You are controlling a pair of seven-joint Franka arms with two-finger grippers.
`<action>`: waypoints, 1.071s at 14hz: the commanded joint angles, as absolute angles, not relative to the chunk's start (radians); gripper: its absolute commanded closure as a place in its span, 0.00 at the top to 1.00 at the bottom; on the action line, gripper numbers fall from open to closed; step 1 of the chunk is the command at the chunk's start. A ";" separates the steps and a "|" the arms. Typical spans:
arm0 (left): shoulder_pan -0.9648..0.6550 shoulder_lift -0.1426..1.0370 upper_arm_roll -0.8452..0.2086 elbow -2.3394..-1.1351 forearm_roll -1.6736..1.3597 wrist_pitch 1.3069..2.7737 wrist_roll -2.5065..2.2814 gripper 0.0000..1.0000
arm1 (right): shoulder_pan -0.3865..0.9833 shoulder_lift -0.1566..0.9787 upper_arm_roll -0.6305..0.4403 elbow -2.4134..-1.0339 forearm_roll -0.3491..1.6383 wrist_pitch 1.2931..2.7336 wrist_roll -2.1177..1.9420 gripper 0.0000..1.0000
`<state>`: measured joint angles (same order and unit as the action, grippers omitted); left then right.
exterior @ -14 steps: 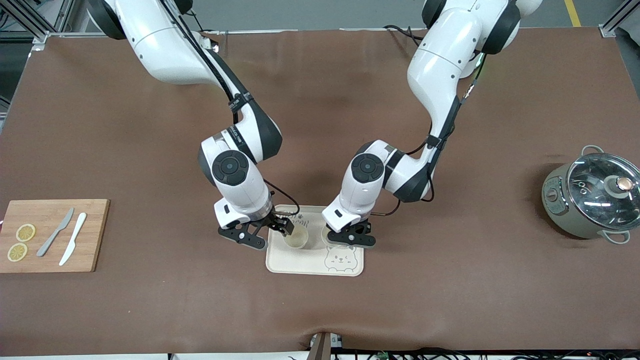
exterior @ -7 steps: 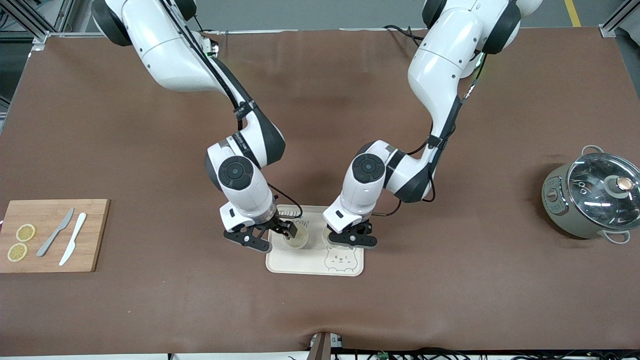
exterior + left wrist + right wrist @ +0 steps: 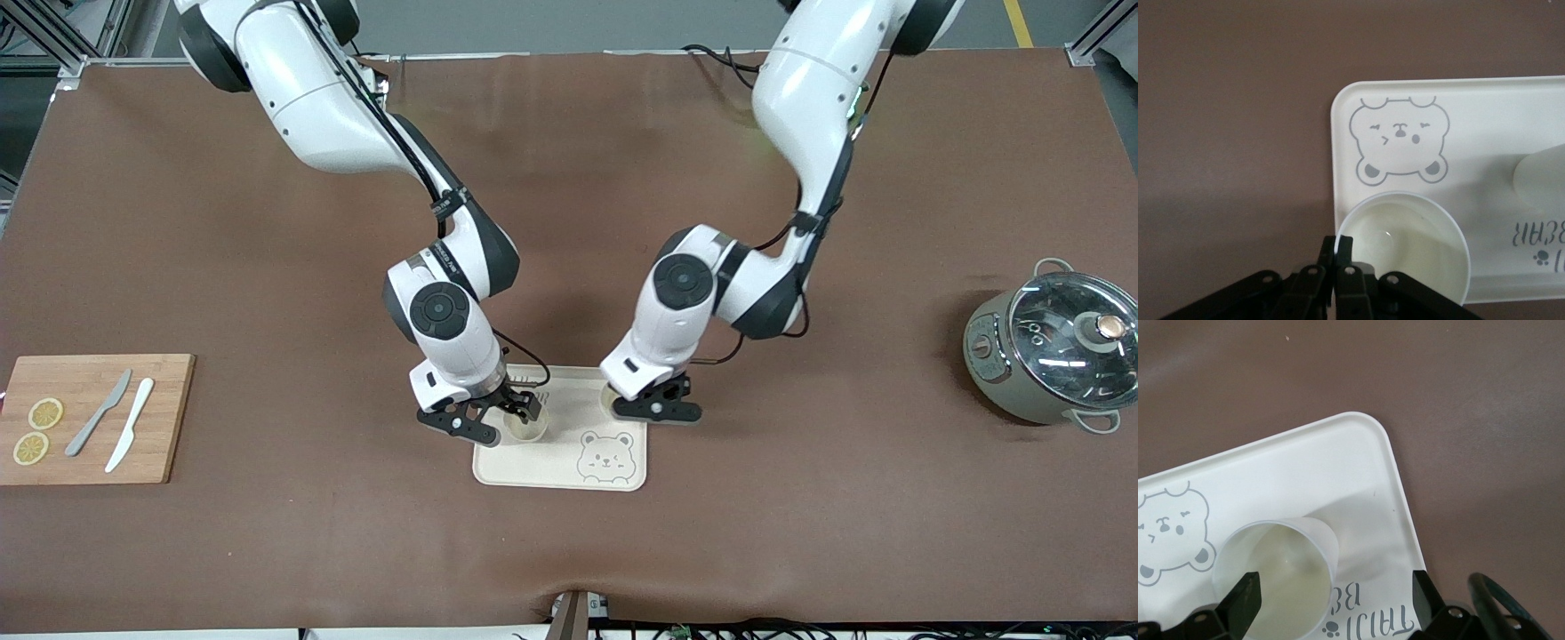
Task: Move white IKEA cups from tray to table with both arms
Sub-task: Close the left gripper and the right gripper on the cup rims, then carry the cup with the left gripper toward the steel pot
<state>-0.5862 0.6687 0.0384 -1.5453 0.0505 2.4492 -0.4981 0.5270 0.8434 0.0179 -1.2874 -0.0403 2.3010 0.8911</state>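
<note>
1. The left gripper (image 3: 656, 407) is gripping the rim of one cup (image 3: 1408, 245), its jaws closed together on the wall, over the tray (image 3: 562, 467) edge toward the left arm's end.
2. The right gripper (image 3: 496, 420) is holding its jaws apart, one over the mouth and one outside the rim of the other cup (image 3: 1277, 577), which is standing on the tray.
3. The tray is lying on the brown worktop (image 3: 800, 498), its bear print (image 3: 606, 456) showing nearer the front camera than both cups.
4. A cutting board (image 3: 93, 418) with two knives (image 3: 114, 423) and lemon slices (image 3: 37, 430) is sitting toward the right arm's end.
5. A lidded pot (image 3: 1053, 351) is standing toward the left arm's end, well apart from the tray.
</note>
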 commanded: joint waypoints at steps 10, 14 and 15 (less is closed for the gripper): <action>-0.189 -0.050 -0.112 -2.485 0.034 2.770 -0.166 0.00 | 0.538 0.897 0.000 -1.253 -0.071 2.324 0.913 1.00; -0.118 -0.158 -0.110 -2.595 0.026 2.766 -0.049 0.00 | 0.538 0.905 0.000 -1.255 -0.078 2.325 0.914 1.00; -0.098 -0.172 -0.107 -2.620 0.017 2.766 -0.010 0.00 | 0.538 0.907 0.000 -1.255 -0.080 2.333 0.914 1.00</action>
<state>-0.1389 -0.0999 -0.0959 -2.5467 0.0503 2.7564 -0.0842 0.5277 0.8829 0.0091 -1.2865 -0.0593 2.3259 0.8911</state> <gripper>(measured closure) 0.969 0.000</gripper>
